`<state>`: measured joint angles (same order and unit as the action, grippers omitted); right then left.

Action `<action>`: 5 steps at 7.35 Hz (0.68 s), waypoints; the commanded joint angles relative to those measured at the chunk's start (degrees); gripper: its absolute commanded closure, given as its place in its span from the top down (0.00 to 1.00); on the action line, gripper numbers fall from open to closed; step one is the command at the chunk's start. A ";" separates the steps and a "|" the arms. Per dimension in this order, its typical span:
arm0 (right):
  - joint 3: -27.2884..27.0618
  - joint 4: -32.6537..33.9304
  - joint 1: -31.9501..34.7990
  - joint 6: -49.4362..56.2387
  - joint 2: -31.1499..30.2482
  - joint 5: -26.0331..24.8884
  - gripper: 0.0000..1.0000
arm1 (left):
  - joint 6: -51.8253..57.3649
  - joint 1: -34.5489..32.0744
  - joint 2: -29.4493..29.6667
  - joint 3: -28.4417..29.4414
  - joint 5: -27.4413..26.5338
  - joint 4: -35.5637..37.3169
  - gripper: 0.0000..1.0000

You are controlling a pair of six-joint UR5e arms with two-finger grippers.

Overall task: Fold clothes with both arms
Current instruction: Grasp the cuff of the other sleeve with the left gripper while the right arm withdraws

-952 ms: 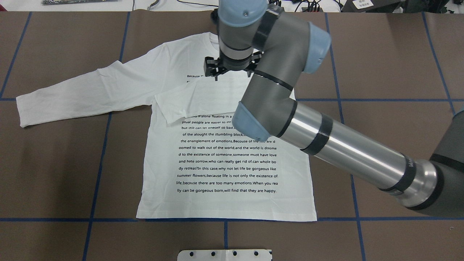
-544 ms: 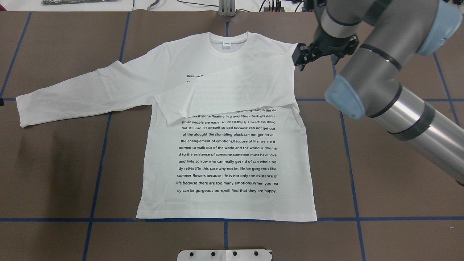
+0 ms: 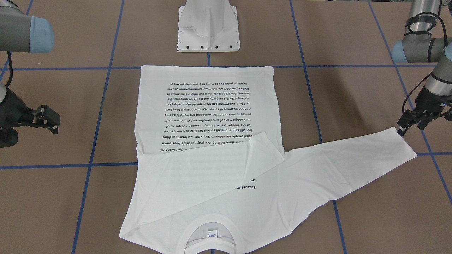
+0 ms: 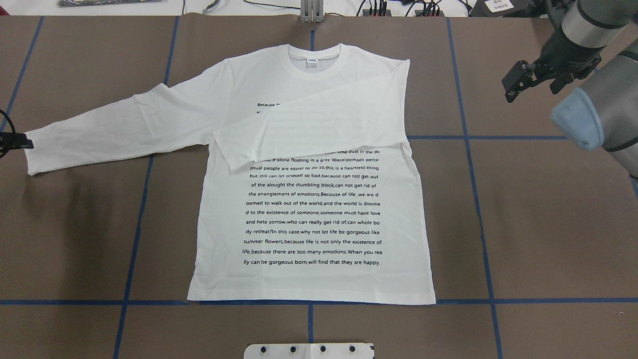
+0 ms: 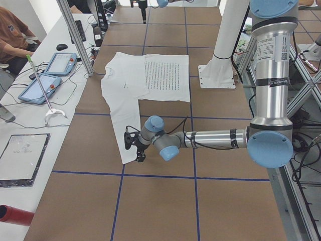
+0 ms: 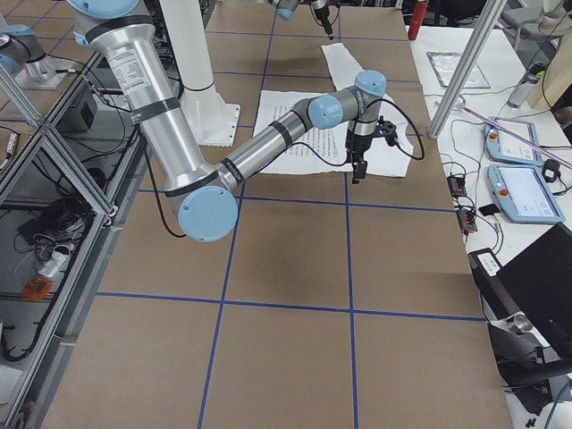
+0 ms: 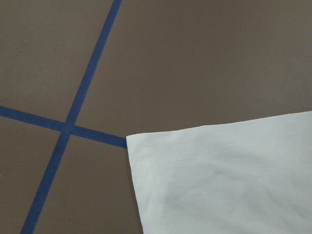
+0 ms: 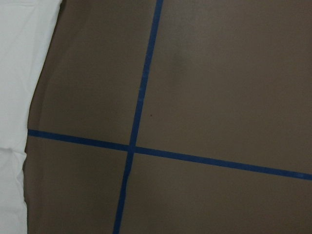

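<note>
The white long-sleeved T-shirt (image 4: 309, 219) lies flat, print up, collar (image 4: 313, 62) at the far edge; it also shows in the front-facing view (image 3: 208, 106). One sleeve (image 4: 324, 124) is folded across the chest. The other sleeve (image 4: 114, 129) lies stretched out to the overhead view's left. My left gripper (image 3: 411, 128) is open, low at that sleeve's cuff (image 3: 406, 148), holding nothing; only its tip shows overhead (image 4: 15, 142). The left wrist view shows the cuff corner (image 7: 219, 180). My right gripper (image 4: 531, 89) is open and empty, above bare table beyond the shirt's folded side.
The brown table cover (image 4: 548, 224) carries a grid of blue tape lines (image 4: 478, 199). The white pedestal base (image 3: 208, 31) stands at the robot's edge, behind the shirt's hem. An operators' bench with tablets (image 5: 50, 75) runs along the far side.
My right arm has swung from over the shirt's chest out past its side, leaving the sleeve folded across the chest. My left gripper's tip has come in at the outstretched cuff.
</note>
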<state>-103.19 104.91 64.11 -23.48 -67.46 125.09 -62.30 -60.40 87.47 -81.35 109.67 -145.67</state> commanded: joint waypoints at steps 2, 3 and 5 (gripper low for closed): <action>-1.22 -0.05 1.98 1.86 -2.76 0.50 1.00 | 2.62 0.46 1.82 3.99 -1.04 0.04 0.99; -1.13 0.03 2.15 2.47 -2.50 0.50 1.00 | 2.70 0.46 1.91 4.36 -1.04 -0.05 0.98; -1.13 0.03 2.16 2.47 -2.50 0.50 1.00 | 2.62 2.55 2.00 4.44 -1.12 -0.05 0.94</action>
<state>-104.33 104.93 66.22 -21.10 -69.98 125.63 -59.65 -59.32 89.41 -77.13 108.61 -145.73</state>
